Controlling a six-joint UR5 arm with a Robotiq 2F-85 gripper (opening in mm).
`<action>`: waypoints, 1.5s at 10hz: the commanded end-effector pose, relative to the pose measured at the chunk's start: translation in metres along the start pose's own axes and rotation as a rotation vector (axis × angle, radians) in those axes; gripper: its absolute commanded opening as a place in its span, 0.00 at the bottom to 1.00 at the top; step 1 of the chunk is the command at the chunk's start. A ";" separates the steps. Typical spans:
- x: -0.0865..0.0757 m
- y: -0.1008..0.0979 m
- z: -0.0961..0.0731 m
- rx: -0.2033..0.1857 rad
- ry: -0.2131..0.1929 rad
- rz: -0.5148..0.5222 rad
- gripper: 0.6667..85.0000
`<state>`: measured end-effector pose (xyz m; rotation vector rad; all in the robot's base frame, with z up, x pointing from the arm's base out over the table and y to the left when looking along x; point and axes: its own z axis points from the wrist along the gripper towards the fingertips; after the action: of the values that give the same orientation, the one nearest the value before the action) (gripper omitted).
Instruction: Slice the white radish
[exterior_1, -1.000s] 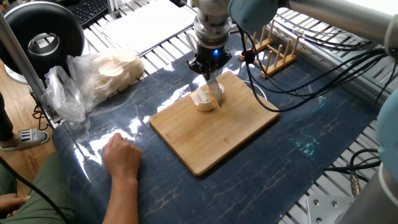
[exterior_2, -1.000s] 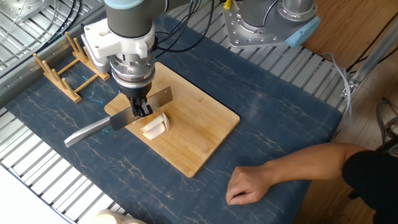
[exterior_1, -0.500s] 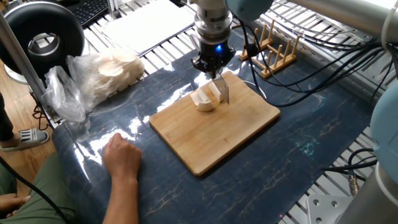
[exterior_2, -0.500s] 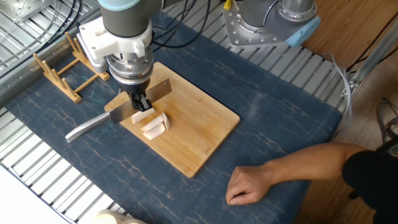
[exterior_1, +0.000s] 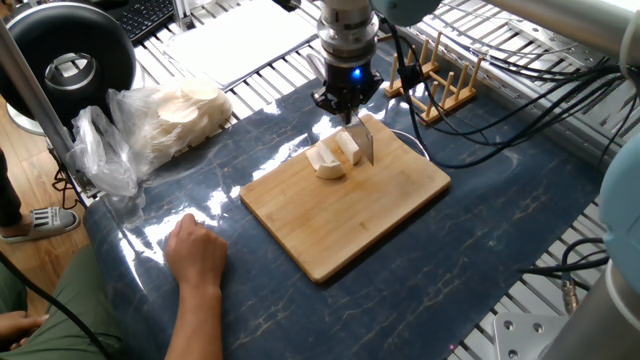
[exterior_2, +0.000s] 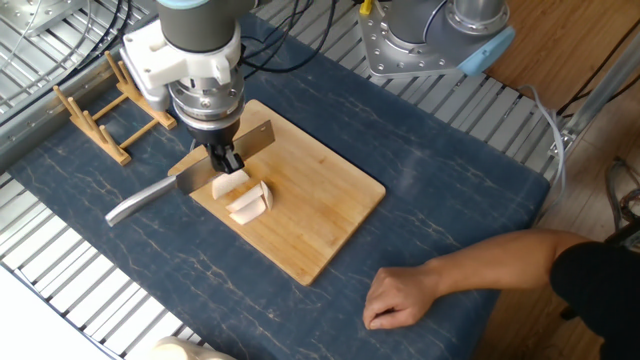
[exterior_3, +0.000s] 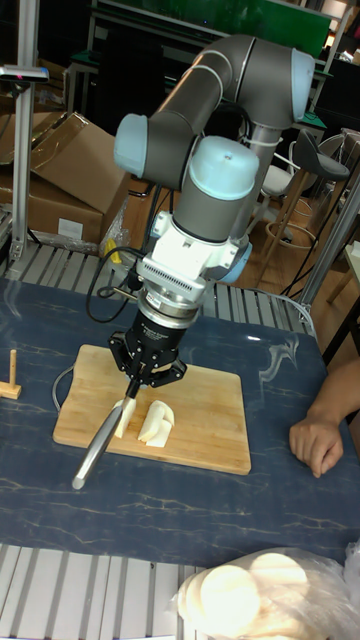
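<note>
1. The dark blue table mat (exterior_1: 480, 250) lies under everything, and a person's hand (exterior_1: 196, 252) rests on it near the front edge.
2. The wooden cutting board (exterior_1: 370, 215) lies on the mat, below me.
3. A clear plastic bag with pale round slices (exterior_1: 170, 120) sits well apart from the board, and a wooden rack (exterior_1: 445, 85) stands on the other side.
4. My gripper (exterior_2: 224, 162) hangs over the board, with my fingers pinching the knife (exterior_2: 180, 185); its blade is beside the radish, just above the board.
5. The white radish (exterior_2: 243, 198) lies on the board in 2 or more cut pieces, close together.
</note>
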<state>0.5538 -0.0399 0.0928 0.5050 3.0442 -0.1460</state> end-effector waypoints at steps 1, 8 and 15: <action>0.001 0.002 0.003 -0.041 -0.012 0.007 0.00; 0.003 0.002 0.009 -0.056 -0.033 0.003 0.00; 0.004 0.000 0.012 -0.066 -0.044 -0.008 0.00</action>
<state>0.5498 -0.0409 0.0808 0.4726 3.0037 -0.0771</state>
